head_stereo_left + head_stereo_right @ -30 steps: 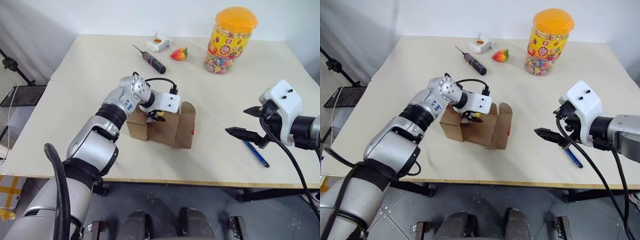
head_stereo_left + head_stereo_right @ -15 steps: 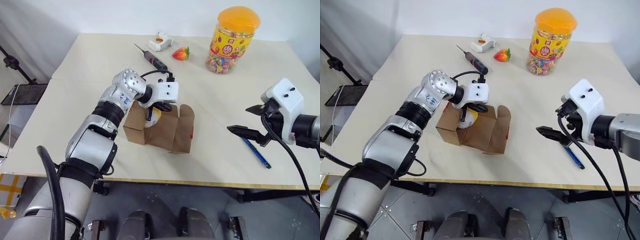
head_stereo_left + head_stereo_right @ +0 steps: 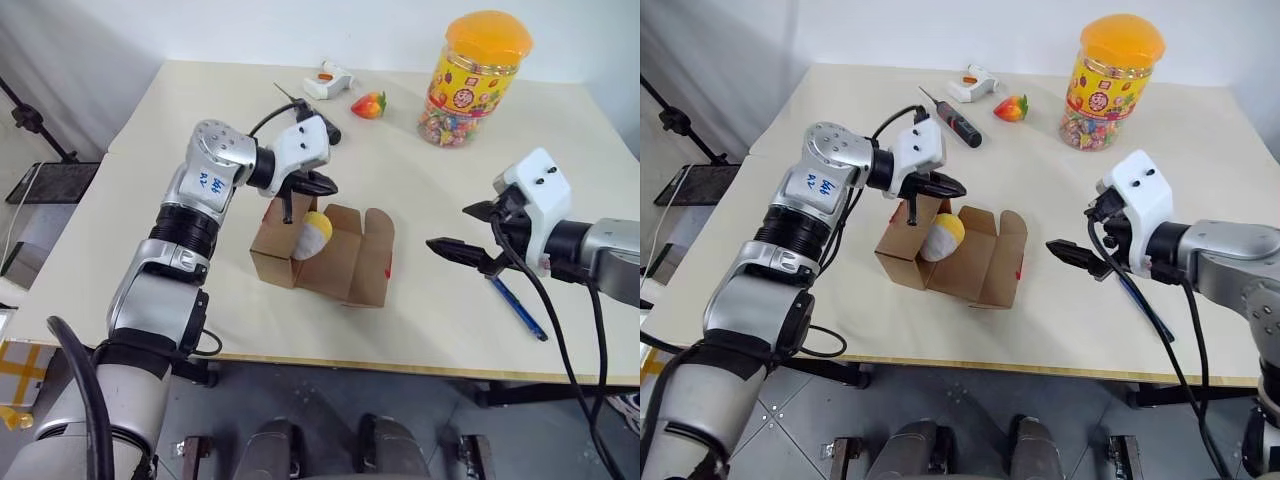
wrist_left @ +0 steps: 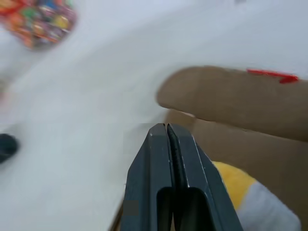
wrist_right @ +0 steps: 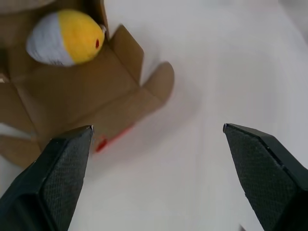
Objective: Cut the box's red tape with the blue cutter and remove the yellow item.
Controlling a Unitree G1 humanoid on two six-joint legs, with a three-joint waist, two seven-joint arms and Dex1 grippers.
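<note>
Left eye view: the box [image 3: 325, 258] sits mid-bench with its flaps thrown open and the red tape [image 3: 387, 266] parted on the flap edge nearest my right arm. The yellow item [image 3: 311, 235] rests in the box mouth, yellow end up, white end down. My left claw [image 3: 322, 184] hangs just above and behind it, fingers pressed fully together with nothing between them, so the egg looks to have slipped out or been missed. My right claw [image 3: 456, 231] is spread wide, off to the right of the box, holding nothing. The blue cutter [image 3: 515, 308] lies flat on the bench beneath that arm; cutting looks finished.

Step in hand, as I judge it: get the egg out. The left claw should reopen before it descends, straddle the egg across its narrow waist, not the rounded ends, and close gently. The shape is slick and will squirt sideways if pinched off-centre. The box is light, so lift straight up; the right claw could steady the far flap.
</note>
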